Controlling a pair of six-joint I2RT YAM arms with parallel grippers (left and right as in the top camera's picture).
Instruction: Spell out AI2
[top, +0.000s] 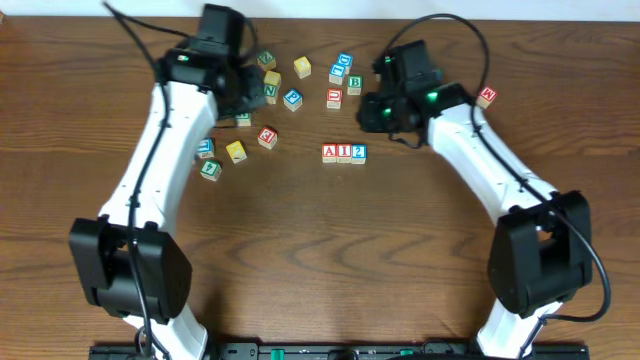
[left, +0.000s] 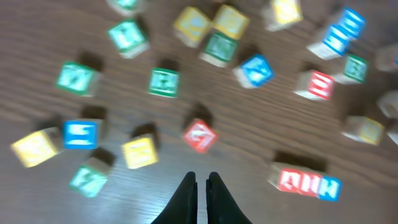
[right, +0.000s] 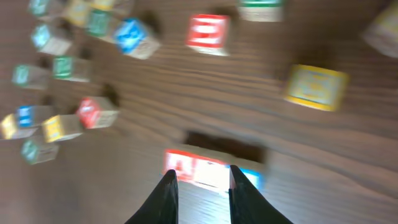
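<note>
The wooden surface carried a scatter of other lettered cubes. The right gripper hung spread above the row, holding nothing; the left gripper was pinched closed and empty. At mid-surface the A cube, I cube and 2 cube sat touching in a line, reading A, I, 2 — letters red, numeral blue. They looked light, stiff and smooth-faced — best pinched across opposite flat sides.
</note>
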